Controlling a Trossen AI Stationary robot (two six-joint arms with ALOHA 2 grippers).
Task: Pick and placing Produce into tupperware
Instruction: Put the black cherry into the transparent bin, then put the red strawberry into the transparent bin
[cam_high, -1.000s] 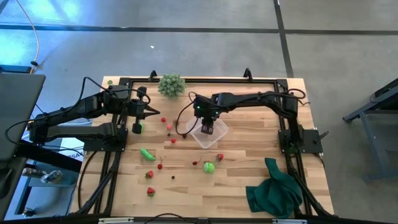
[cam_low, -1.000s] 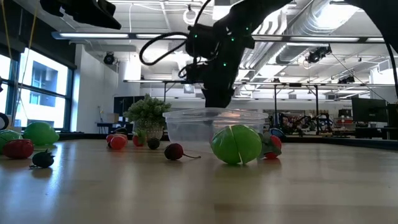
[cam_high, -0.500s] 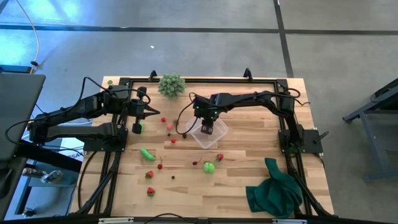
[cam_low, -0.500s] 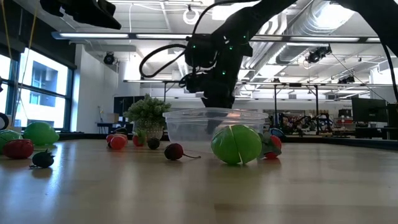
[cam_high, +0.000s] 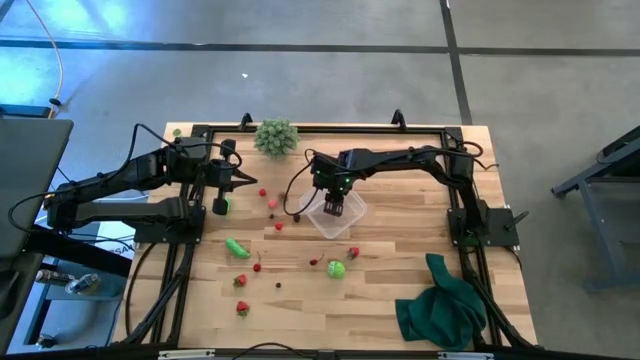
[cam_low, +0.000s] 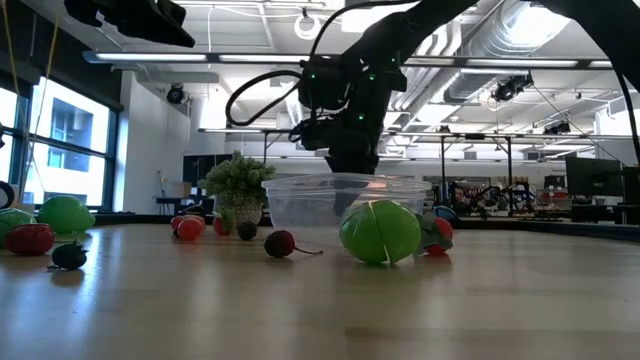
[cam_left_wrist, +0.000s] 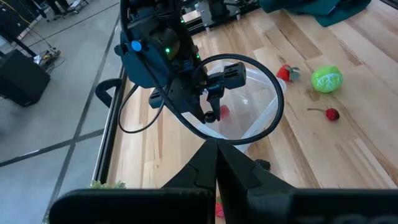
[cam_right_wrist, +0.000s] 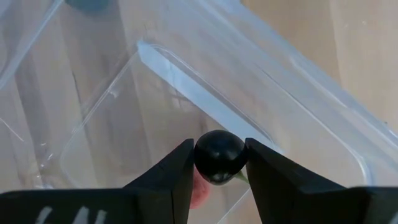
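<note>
**Desk:** Where are you with the produce?

**Me:** Early. My right gripper (cam_right_wrist: 219, 163) hangs over the tupperware (cam_high: 336, 214), which sits mid-table, and its fingers pinch a small dark round piece (cam_right_wrist: 219, 155) just above the container floor. One red piece (cam_left_wrist: 222, 111) already lies inside — that is all I can count in there. The held piece is not dropped yet, so I judge this the release step.

**Desk:** And what's left out?

**Me:** Most of it. A round bright green piece (cam_high: 336, 268) lies just in front of the container with a red one (cam_high: 353, 253) beside it; an oblong green piece (cam_high: 237, 247) sits further toward my left arm, and red berries (cam_high: 241, 281) are scattered across the boards on that side. From table level I see a dark stemmed berry (cam_low: 280, 243) near the container wall.

**Desk:** Left arm?

**Me:** Waiting — the left gripper (cam_high: 247, 179) is clamped together on nothing, held above the table's left edge.

**Desk:** Anything in the way?

**Me:** The pale green bushy clump (cam_high: 275, 136) stands at the far edge and the dark green cloth (cam_high: 441, 307) is heaped at the near right corner, both well apart from the container. Even the round green piece lies clear of the near wall.
</note>
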